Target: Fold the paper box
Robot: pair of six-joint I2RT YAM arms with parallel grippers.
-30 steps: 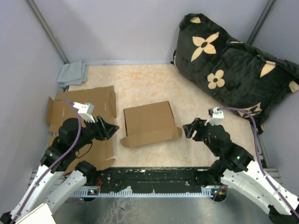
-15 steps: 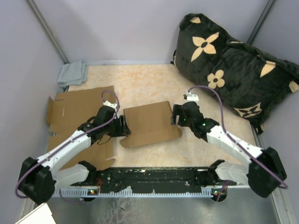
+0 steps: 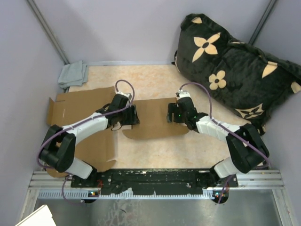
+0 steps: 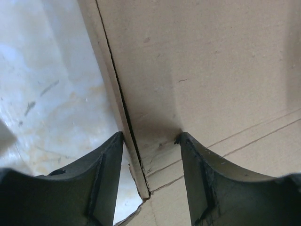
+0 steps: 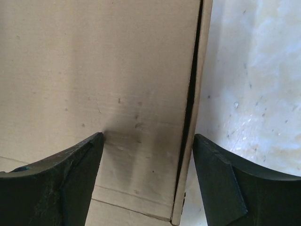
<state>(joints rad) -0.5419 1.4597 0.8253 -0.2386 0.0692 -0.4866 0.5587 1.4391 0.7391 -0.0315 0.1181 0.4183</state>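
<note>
Beige surface [image 3: 155, 82]: paper box [image 3: 153, 123] lies closed, walls raised. Left claw [image 3: 132, 117], right claw [image 3: 171, 114] both spread, straddling opposite edges. Bulk of folding judged done.

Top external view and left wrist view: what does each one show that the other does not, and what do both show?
Only top external: the black pillow, grey cloth, flat cardboard sheet and right gripper. Only left wrist: the dark slit along the paper box edge, close up. Both: the left gripper, open, astride that edge.
</note>
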